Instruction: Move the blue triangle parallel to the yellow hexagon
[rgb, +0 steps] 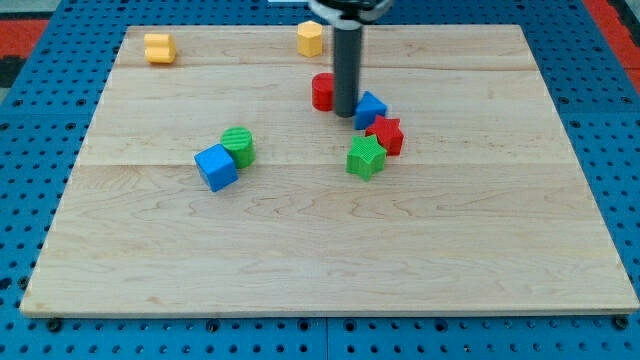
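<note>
— Where's my tip (346, 113) sitting?

— From the one camera, I see it just at the view's left edge of the blue triangle (370, 108), wedged between that and the red cylinder (323, 92). There is no claw on this arm, only the rod, so nothing is held.

— And the yellow hexagon (310, 38)?

— Near the board's top edge, just left of the rod's upper part. A yellow block (158, 47) sits at the top left corner.

— Anything crowding the triangle?

— A red star-like block (386, 135) just below it, and a green one (366, 157) touching that. Well apart to the left, a blue cube (216, 166) touches a green cylinder (239, 146) on the wooden board (450, 250).
</note>
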